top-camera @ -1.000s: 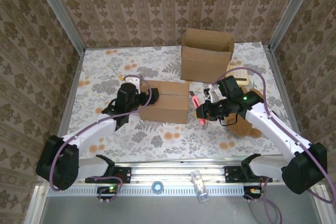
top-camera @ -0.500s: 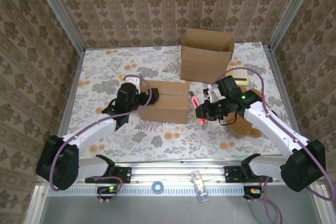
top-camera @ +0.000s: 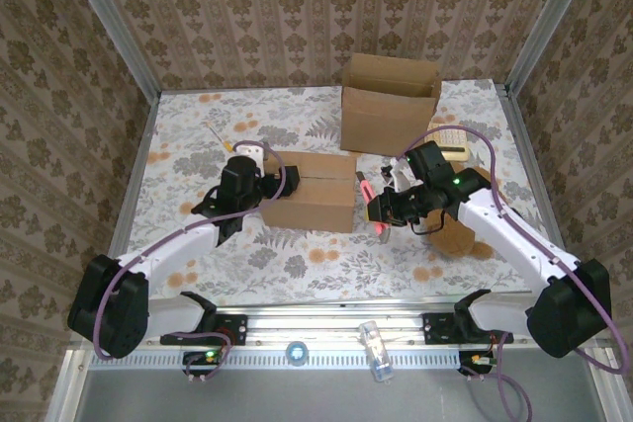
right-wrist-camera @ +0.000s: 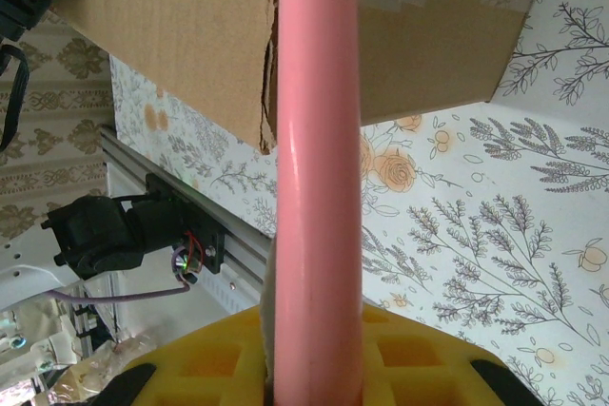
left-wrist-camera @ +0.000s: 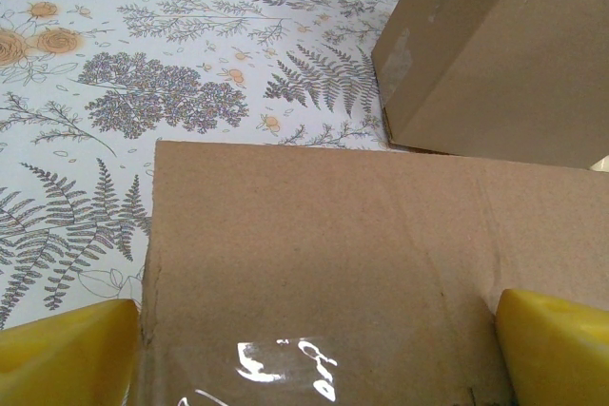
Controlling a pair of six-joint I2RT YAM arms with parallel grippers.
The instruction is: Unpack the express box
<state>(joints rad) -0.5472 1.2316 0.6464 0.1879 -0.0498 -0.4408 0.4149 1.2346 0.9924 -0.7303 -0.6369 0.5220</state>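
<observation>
Table [top-camera: 178,126] first: we see the closed box [top-camera: 312,193] at frame centre, with an open box [top-camera: 388,106] above and right of it. We find the left gripper [top-camera: 265,185] spread wide astride the closed box's left end. The right gripper [top-camera: 384,212] clamps a pink tool [right-wrist-camera: 319,140] just beside that box's right end.

Right gripper [right-wrist-camera: 314,368] is clamping a pink tool [right-wrist-camera: 317,168].
The tool is crossing the cardboard box [right-wrist-camera: 171,35] edge; the box is sitting on the floral table [right-wrist-camera: 495,235].

arms [top-camera: 173,242]: white links, black joints | cables [top-camera: 482,141]: purple | jaws: yellow pads [left-wrist-camera: 67,349] | right arm [top-camera: 514,234]: green light [top-camera: 462,183]
</observation>
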